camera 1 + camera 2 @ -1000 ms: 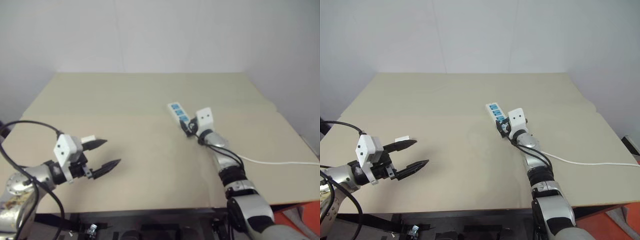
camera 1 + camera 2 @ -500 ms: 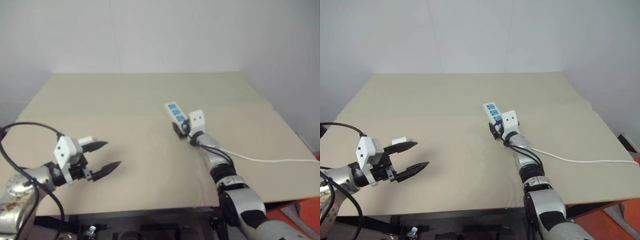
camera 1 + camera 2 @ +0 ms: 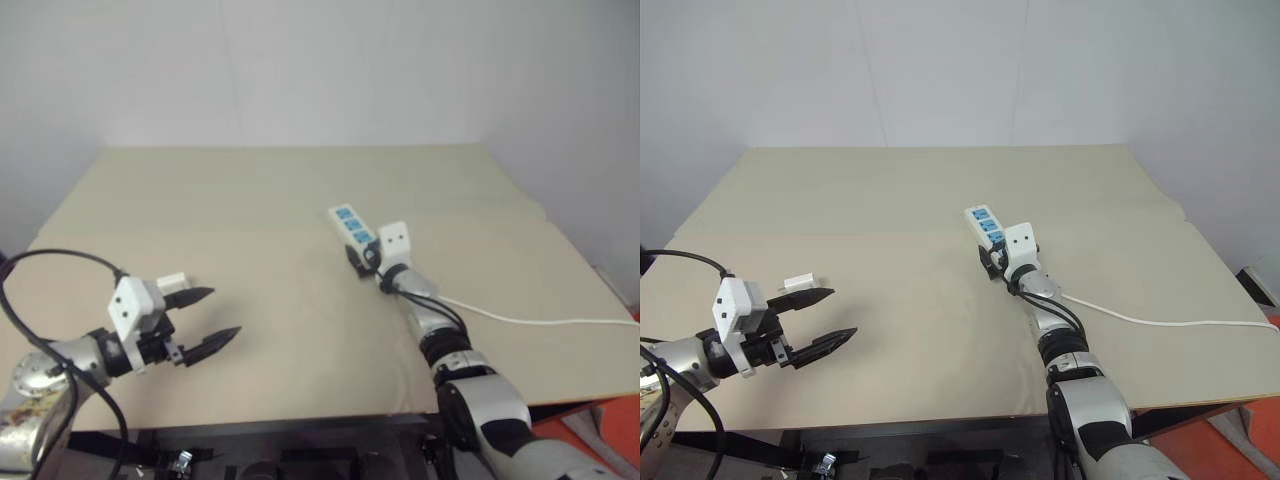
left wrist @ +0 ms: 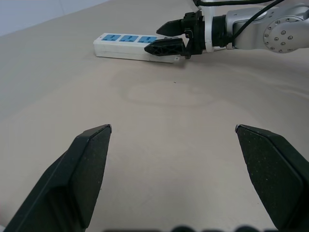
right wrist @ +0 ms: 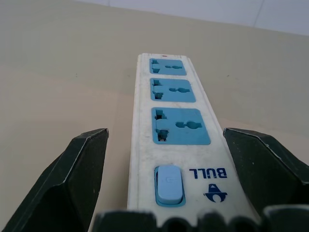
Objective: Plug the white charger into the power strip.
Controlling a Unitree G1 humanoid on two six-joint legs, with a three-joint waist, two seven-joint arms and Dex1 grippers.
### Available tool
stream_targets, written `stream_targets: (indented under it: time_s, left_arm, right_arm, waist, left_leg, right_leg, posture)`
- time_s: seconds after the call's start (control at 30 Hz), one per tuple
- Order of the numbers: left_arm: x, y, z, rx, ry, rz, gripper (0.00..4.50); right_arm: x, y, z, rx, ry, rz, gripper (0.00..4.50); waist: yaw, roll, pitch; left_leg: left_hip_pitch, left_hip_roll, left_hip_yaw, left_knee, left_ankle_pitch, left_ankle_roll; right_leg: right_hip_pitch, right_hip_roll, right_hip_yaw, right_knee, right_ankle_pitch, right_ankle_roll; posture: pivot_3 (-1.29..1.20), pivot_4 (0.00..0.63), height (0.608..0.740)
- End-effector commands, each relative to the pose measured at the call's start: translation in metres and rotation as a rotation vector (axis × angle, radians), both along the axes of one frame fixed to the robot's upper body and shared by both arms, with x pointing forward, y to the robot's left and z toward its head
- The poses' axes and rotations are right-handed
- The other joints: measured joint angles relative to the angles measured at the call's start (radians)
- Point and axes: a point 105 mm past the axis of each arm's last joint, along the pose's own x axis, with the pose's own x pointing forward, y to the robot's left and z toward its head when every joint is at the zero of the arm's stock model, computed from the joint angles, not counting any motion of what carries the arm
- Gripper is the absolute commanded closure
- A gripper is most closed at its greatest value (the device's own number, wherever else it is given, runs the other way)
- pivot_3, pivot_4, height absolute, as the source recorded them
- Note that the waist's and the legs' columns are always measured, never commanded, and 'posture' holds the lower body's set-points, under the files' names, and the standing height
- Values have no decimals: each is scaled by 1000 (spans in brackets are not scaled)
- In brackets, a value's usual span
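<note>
My right arm reaches forward over the beige surface [image 3: 890, 200], nearly level. Its fingers [image 4: 166, 48] stand wide apart, one on each side of the near end of the power strip [image 3: 981, 226]. From the left wrist view one finger lies in front of the strip's long side and the other behind it; I cannot tell if they touch it. The right gripper [image 3: 992, 260] is at about 2 o'clock from the middle of the surface.

My left arm is bent and held low at about 8 o'clock, above the near left part of the surface. The left gripper [image 3: 818, 318] points forward and toward the right, and its two fingers are spread wide with nothing between them.

The power strip is a long white bar of hard plastic with rounded edges. It has three blue socket faces in a row, a pale blue switch and the printed word BULL at the near end. A thin white cable [image 3: 1160, 322] runs from it toward 3 o'clock and leaves the picture at the edge. My fingers are black, pointed and finely grained, and each wrist carries a white camera block.

The white charger [image 3: 799, 283] is a small white boxy piece lying on the surface just beyond my upper left finger, well apart from the strip. It is too small here to see its pins.
</note>
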Motion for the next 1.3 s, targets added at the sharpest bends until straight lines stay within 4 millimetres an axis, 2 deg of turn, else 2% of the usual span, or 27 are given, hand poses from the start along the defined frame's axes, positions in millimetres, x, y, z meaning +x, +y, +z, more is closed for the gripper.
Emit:
stream_targets:
  time_s: [0.03,0.2,0.37,0.63,0.97,1.13,1.3]
  left_arm:
    - [-2,-1,9,0,-47,-12,0]
    - [-2,-1,10,0,-45,-16,0]
    - [-2,-2,9,-3,-43,-19,0]
    - [-1,-2,10,-2,-46,-17,0]
    - [-2,-1,11,1,-49,-8,0]
    - [-3,-1,12,4,-51,-5,0]
    - [-4,-1,12,5,-52,-3,0]
  right_arm:
    - [1,-3,12,16,-50,-13,15]
    - [-1,-7,12,17,-61,-20,15]
    - [-2,-10,3,10,-33,-24,15]
    - [1,-6,1,34,-7,-18,15]
    - [4,-2,-11,49,70,-10,15]
    - [4,-1,-14,51,82,-10,1081]
    - [3,0,-17,52,82,-12,1077]
  waist:
    - [0,0,0]
    - [0,0,0]
    - [0,0,0]
    - [-1,0,0]
    - [-2,0,0]
    - [-4,0,0]
    - [-4,0,0]
  left_leg:
    - [0,0,0,0,0,0]
    - [0,0,0,0,0,0]
    - [0,0,0,0,0,0]
    - [0,0,1,-1,0,0]
    - [0,0,1,-1,0,0]
    - [1,1,1,-1,0,0]
    - [1,1,1,-1,0,0]
  right_leg:
    - [0,0,0,0,0,0]
    - [0,0,0,0,0,0]
    - [0,0,0,0,0,0]
    - [-1,0,1,0,0,0]
    - [-1,0,1,0,0,0]
    - [-1,0,1,0,0,0]
    - [-1,0,1,0,0,0]
  posture:
    - [0,150,740]
    - [0,150,740]
    - [0,150,740]
    - [0,150,740]
    - [0,150,740]
    - [0,150,740]
    - [0,150,740]
